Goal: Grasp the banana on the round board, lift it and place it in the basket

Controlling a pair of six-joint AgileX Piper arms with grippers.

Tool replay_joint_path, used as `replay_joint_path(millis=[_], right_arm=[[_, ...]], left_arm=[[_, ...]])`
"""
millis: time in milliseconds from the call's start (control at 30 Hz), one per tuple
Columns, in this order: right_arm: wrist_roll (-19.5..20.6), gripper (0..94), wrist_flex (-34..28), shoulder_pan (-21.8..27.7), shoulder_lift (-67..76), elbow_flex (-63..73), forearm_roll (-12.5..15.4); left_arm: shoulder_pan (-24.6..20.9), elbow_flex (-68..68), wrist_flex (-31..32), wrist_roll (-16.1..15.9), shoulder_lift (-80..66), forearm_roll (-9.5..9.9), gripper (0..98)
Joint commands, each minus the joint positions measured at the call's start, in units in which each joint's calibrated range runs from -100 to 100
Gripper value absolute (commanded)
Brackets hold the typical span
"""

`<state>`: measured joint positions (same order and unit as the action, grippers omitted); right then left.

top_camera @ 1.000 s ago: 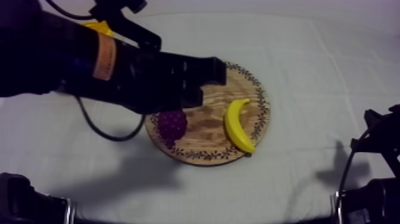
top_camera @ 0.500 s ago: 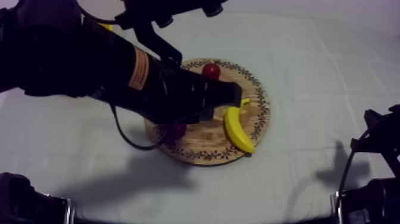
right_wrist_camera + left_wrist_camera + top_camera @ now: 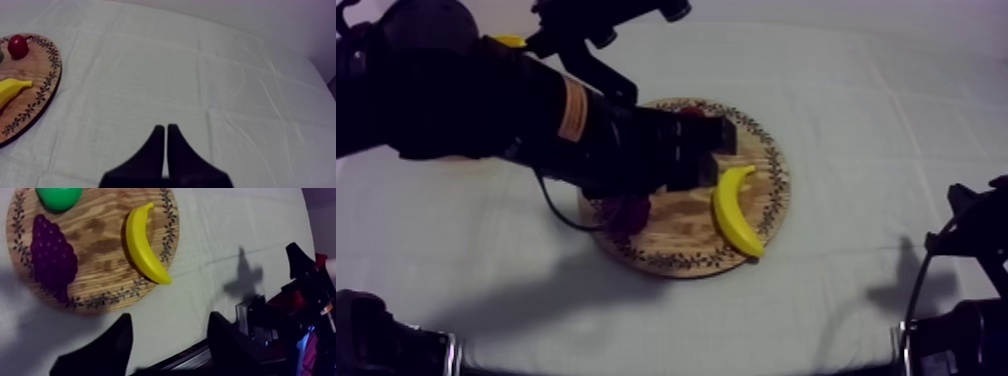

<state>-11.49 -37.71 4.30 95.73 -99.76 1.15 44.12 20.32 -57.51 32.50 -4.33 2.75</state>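
Our left gripper has opened over the middle of the board and now hangs near the far tip of the banana, fingers spread wide, nothing between them. The banana lies unmoved on the board's right half, close to the rim, not yet picked. Grapes crowd the left half; the cloth to the right lies bare. The basket peeks out far left. Our right gripper sits closed, well apart.
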Motion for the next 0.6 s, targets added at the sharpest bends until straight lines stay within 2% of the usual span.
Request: replay_joint_path(millis=[0, 333, 567], right_arm=[[0.0, 0.3, 0.0, 0.0, 0.0, 0.0, 0.0], [0.0, 0.3, 0.0, 0.0, 0.0, 0.0, 0.0], [0.0, 0.3, 0.0, 0.0, 0.0, 0.0, 0.0]], left_arm=[[0.1, 0.4, -0.1, -0.8, 0.4, -0.18, 61.6], [-0.4, -0.9, -3.5, 1.7, 5.0, -1.03, 63.5], [-2.1, -6.2, -5.1, -0.1, 13.2, -3.34, 63.2]])
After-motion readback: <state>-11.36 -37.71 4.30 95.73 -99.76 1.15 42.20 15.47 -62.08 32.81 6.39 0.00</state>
